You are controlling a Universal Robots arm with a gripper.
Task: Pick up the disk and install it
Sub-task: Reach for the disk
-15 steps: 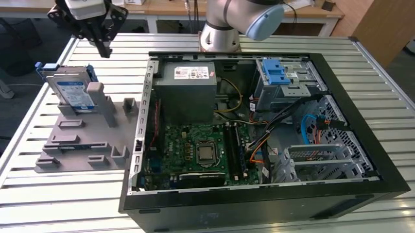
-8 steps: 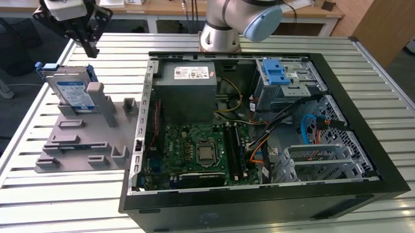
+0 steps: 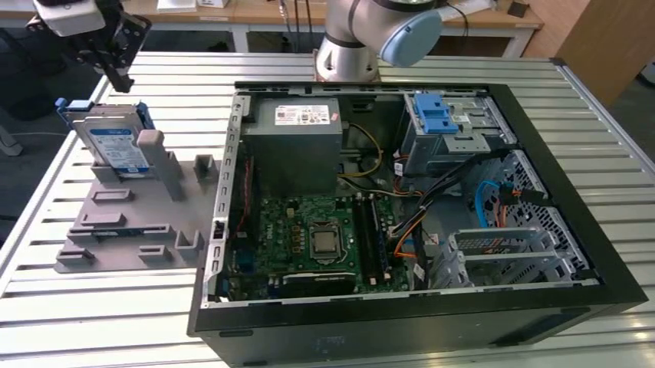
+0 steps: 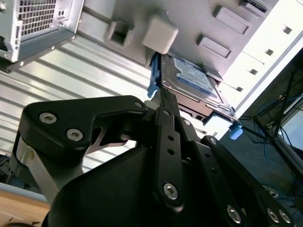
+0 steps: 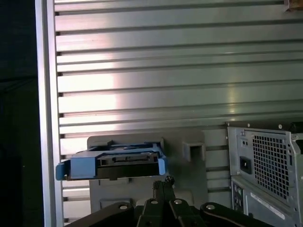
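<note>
The disk [image 3: 113, 143], a silver drive with a white-and-blue label in a blue carrier, stands on edge in a grey plastic fixture [image 3: 128, 222] at the exterior view's left. My gripper [image 3: 120, 78] hangs just above and behind its upper end, apart from it. Both wrist views show the black fingers pressed together, shut with nothing between them: in the second wrist view the gripper [image 4: 163, 100] points at the disk [image 4: 191, 75], and in the first wrist view the gripper [image 5: 164, 181] sits just beside the disk's [image 5: 113, 163] blue end.
An open computer case [image 3: 573, 303] lies on the slatted metal table [image 3: 103, 322], right of the fixture. Inside are a drive cage with a blue latch [image 3: 435, 115], a grey power supply [image 3: 297, 134] and loose cables. The table's edge [image 3: 31, 207] runs close to the fixture.
</note>
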